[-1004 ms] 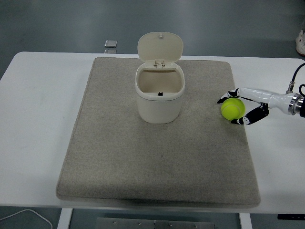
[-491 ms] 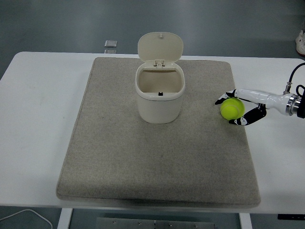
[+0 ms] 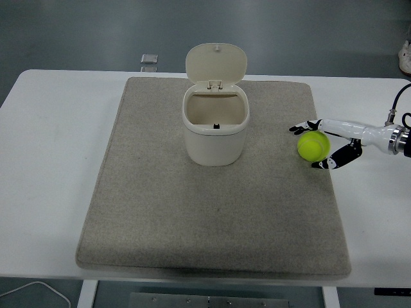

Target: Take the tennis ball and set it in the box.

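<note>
the right hand (image 3: pixel 329 142), reaching in from the right edge, has its fingers spread open around the yellow tennis ball (image 3: pixel 313 145) near the right edge of the grey mat (image 3: pixel 212 212). well to the left, a cream box (image 3: pixel 215 131) stands on the mat, lid raised.

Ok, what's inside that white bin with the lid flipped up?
The bin stands open on the grey mat. Only its pale inner back wall and a small dark latch at the front rim show. Its bottom is hidden by the front wall, so contents cannot be told.
</note>
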Controlling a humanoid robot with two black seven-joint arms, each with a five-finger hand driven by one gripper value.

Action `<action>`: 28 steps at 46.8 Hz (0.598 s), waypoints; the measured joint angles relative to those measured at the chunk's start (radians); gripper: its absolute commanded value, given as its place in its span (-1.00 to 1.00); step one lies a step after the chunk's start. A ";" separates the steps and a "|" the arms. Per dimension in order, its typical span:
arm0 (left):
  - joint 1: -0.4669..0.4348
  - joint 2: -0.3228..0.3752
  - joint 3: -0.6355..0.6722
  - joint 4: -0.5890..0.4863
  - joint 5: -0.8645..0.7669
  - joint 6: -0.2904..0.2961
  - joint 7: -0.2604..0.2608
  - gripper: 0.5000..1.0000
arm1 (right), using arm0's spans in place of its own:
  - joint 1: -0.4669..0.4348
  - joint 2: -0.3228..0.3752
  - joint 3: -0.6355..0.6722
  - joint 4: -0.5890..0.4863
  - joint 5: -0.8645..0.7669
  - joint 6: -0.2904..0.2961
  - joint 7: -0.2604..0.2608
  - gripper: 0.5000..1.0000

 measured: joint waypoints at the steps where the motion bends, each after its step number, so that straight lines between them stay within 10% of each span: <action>1: 0.000 0.000 0.000 0.000 0.000 0.000 0.000 0.97 | 0.001 -0.002 -0.001 0.000 0.000 0.002 0.001 0.72; 28: 0.000 0.000 0.000 0.000 0.000 0.000 0.000 0.97 | -0.002 0.010 0.010 -0.054 -0.044 -0.047 0.002 0.61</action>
